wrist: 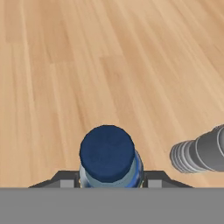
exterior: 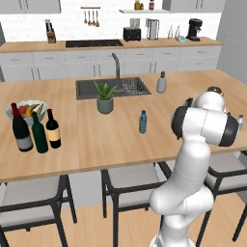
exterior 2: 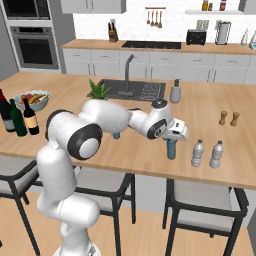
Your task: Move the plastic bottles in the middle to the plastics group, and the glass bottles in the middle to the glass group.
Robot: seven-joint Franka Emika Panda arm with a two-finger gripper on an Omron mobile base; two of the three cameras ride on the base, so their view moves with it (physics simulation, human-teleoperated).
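My gripper [exterior 2: 171, 141] is shut on a small translucent blue plastic bottle [exterior 2: 171, 150], gripping just under its dark cap [wrist: 107, 152]. The bottle stands upright, its base at or just above the counter, a little left of the plastics group: two pale grey see-through bottles [exterior 2: 198, 153] [exterior 2: 217, 154]. One of them shows at the right of the hand view [wrist: 201, 153]. A second blue plastic bottle [exterior: 143, 121] stands mid-counter. The glass bottle with the yellowish label [exterior: 53, 129] stands beside the glass group, a big dark wine bottle [exterior: 20, 129] and a slim green one [exterior: 39, 135].
Two wooden shakers [exterior 2: 228, 118] stand behind the grey bottles. A potted plant [exterior: 105, 99], a sink [exterior: 112, 88] with a tap and a grey dispenser [exterior: 161, 83] lie mid-counter. A fruit bowl [exterior: 26, 111] sits behind the wine bottles. Stools stand along the near edge.
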